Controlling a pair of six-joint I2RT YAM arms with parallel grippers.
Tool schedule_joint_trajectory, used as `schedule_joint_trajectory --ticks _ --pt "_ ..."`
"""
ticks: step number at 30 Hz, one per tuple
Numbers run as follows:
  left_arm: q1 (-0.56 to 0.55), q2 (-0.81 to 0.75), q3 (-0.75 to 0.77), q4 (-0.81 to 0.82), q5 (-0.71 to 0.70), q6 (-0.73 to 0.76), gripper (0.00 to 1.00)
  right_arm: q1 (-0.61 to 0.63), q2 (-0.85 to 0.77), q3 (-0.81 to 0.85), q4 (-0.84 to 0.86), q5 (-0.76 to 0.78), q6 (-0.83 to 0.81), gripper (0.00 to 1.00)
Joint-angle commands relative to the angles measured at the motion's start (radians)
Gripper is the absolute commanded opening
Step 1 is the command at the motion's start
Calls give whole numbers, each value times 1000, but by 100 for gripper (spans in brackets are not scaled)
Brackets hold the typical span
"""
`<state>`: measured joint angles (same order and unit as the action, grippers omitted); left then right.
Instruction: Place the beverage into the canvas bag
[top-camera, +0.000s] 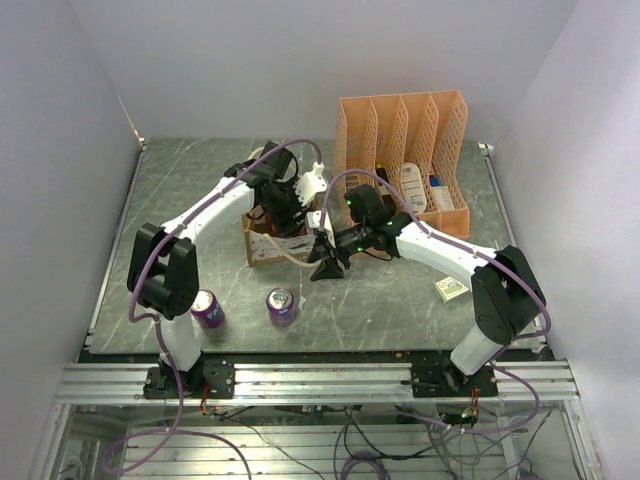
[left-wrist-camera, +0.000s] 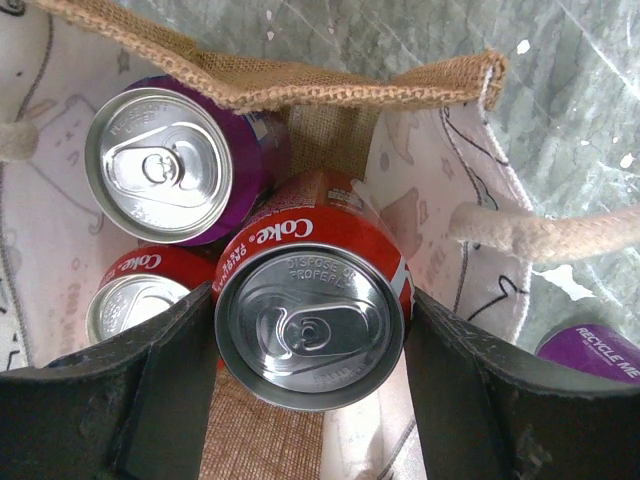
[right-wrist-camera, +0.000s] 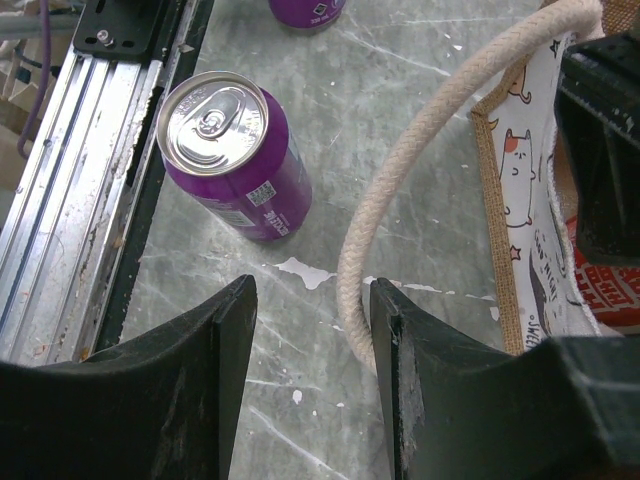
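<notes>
Tight in the canvas bag (left-wrist-camera: 440, 180): purple can (left-wrist-camera: 175, 165), red can (left-wrist-camera: 130, 300), held Coke can (left-wrist-camera: 310, 325). Blocked by the rope handle (right-wrist-camera: 400, 170) beside the right pincer (right-wrist-camera: 310, 330). Roomy on the table (right-wrist-camera: 400, 60) beyond.

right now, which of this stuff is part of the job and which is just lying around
Job: Coke can in the left hand; canvas bag, with a purple can and a second Coke can inside; two purple cans on the table, likely next; right hand, open by the handle.
Lying about: orange file organizer; small yellow packet.
</notes>
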<state>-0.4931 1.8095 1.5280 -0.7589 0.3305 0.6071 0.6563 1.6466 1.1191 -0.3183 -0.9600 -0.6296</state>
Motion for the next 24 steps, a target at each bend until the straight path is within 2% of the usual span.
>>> schedule_joint_trajectory --ticks 1,10,17,24 --pt "-16 26 22 73 -26 28 16 2 8 -12 -1 -3 -12 49" --pt "-19 26 -28 107 -45 26 22 2 13 -6 -9 -6 -21 48" --pt "-19 8 -26 107 -34 11 39 2 17 -2 -14 -2 -24 48" --pt "-29 -10 -25 107 -21 -5 45 3 22 2 -22 -2 -29 47"
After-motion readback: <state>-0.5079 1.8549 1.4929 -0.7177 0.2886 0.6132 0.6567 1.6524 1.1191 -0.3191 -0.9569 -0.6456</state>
